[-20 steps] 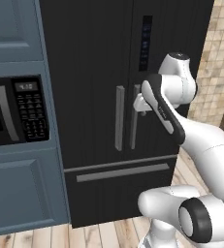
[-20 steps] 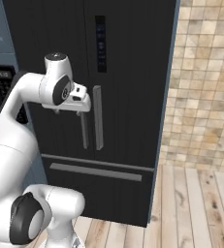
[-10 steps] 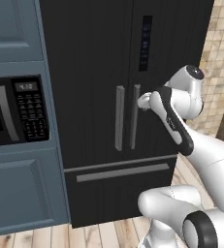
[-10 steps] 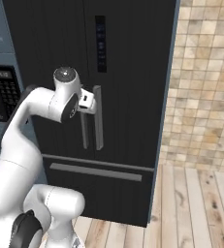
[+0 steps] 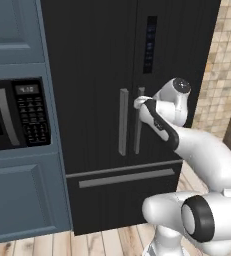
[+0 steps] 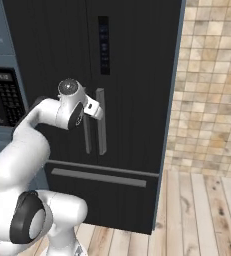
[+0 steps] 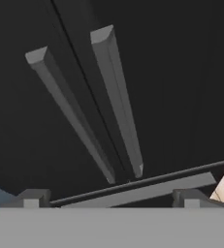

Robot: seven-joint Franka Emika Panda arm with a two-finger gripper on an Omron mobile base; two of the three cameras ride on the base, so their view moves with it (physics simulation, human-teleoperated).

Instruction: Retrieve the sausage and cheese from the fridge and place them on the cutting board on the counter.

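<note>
Jaws are standing wide apart and holding nothing; in the hand view the two grey fingertips [image 7: 32, 197] are sitting far from each other at the bottom, with both grey bar handles between and beyond them. The gripper [image 5: 138, 103] is hovering just in front of the upper end of the right door handle [image 5: 137, 121] of the fridge [image 5: 94, 60], whose doors are both shut, so the sausage and cheese cannot be seen. The left door handle [image 5: 123, 122] is running upright just beside the right one, and a long grey drawer handle [image 5: 127, 177] is lying across the fridge below them.

A narrow dark control panel [image 6: 103, 45] is showing high on the fridge; its small markings are too blurred to read. Left of the fridge, blue-grey cabinets [image 5: 14, 25] are framing a black built-in microwave [image 5: 18, 114] with an unreadable keypad. Right of the fridge, a beige tiled wall [image 6: 209, 85] is meeting a pale wooden plank floor [image 6: 197, 220], seen far more fully from the right base view.
</note>
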